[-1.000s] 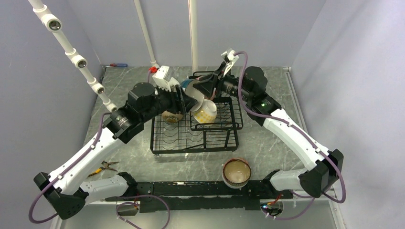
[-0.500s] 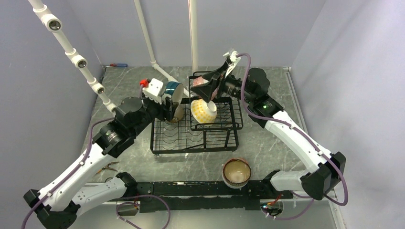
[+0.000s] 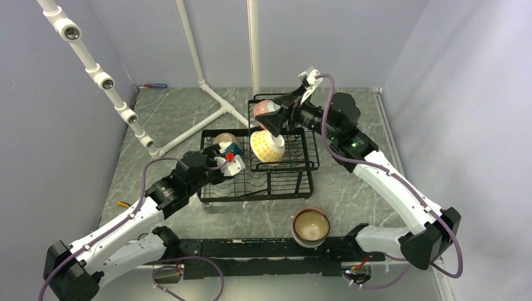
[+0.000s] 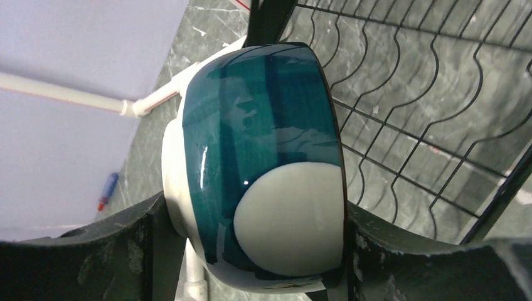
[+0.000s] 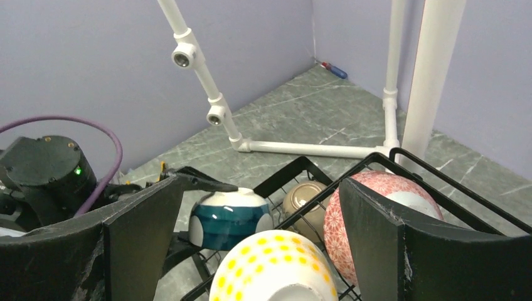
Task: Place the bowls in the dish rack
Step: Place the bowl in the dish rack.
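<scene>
Top view: dish rack (image 3: 251, 185) at centre. Left gripper (image 3: 229, 158) over its lower tray, right gripper (image 3: 274, 119) above the raised basket. Stacked bowls (image 3: 311, 227) at bottom centre.
Left wrist: teal bowl (image 4: 270, 169) clamped between the fingers.
Right wrist: jaws wide, holding nothing. Yellow-dotted bowl (image 5: 273, 273) and pink bowl (image 5: 383, 207) in the basket, lower frame.

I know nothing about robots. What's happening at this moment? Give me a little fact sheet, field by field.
Left pincer: shut on the teal bowl, over the lower tray
Right pincer: open, above the yellow-dotted bowl
Raised basket: yellow-dotted bowl and pink bowl
Lower tray: brown bowl at its back left
Not yet loaded: stacked bowls on the table, near the arms' bases
</scene>
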You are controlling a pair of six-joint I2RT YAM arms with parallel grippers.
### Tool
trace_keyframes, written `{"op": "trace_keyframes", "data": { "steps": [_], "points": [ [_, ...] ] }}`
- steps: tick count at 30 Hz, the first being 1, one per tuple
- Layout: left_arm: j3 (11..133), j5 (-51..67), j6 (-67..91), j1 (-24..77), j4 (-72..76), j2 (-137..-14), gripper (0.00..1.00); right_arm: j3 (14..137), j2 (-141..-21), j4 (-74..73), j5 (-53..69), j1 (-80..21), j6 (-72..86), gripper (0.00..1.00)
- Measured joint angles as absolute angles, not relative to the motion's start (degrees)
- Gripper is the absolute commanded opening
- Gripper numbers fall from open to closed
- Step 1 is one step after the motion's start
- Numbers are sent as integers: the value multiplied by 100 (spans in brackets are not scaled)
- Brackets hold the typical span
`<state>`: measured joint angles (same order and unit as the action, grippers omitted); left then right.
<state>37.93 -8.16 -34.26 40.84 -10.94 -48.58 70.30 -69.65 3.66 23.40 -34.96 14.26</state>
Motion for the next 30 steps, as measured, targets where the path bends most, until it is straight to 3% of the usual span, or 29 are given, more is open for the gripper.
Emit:
{"op": "trace_keyframes", "data": {
  "steps": [13, 30],
  "points": [
    [2388, -631, -5570, 4084, 390, -4950, 3, 6932, -6851, 165, 2102, -3496, 1210, 100],
    [2233, -1068, -6663, 4082, 860, -6114, 3, 6831, -6792, 134, 2097, -3496, 1175, 100]
  ]
}}
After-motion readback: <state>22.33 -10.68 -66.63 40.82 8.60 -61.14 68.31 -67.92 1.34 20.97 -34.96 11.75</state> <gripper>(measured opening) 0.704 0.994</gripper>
